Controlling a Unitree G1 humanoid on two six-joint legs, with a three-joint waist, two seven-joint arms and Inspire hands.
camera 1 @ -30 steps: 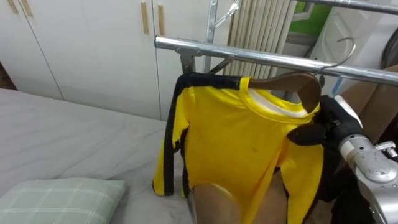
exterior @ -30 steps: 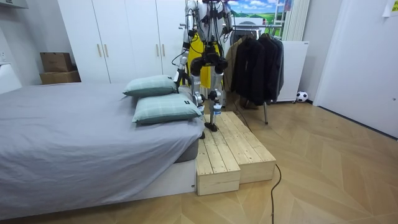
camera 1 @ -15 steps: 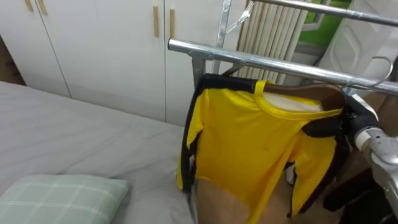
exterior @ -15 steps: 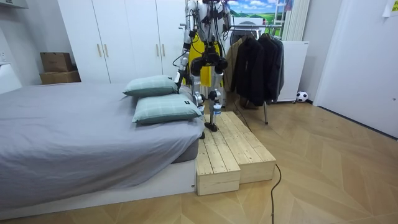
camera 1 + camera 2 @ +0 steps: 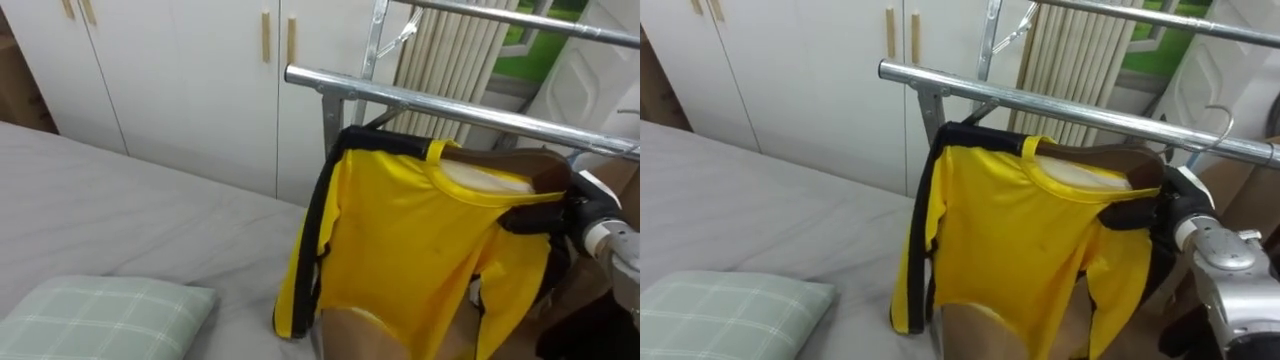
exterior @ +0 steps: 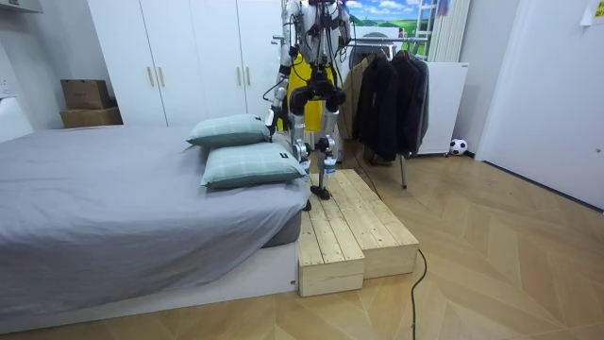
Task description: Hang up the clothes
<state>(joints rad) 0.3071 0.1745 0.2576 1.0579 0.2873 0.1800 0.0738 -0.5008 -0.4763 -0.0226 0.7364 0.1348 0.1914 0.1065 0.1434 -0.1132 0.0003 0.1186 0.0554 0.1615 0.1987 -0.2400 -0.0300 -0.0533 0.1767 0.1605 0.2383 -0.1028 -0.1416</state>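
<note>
Left eye view: whole picture slid sideways, camera's own shift. Yellow shirt [image 5: 410, 250] on wooden hanger [image 5: 520, 165] keeps its place just under rail [image 5: 420, 100]. Right hand [image 5: 585, 205] stays clamped on hanger's right end.

Room view: robot unmoved on wooden platform [image 6: 344, 227] beside bed [image 6: 113, 208].

Right eye view: hook [image 5: 1218, 122] at rail, seating unclear. Hanging judged unfinished.

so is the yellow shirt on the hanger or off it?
On. The yellow shirt drapes over the wooden hanger, collar round its neck; the right hand is at the hanger's end.
</note>
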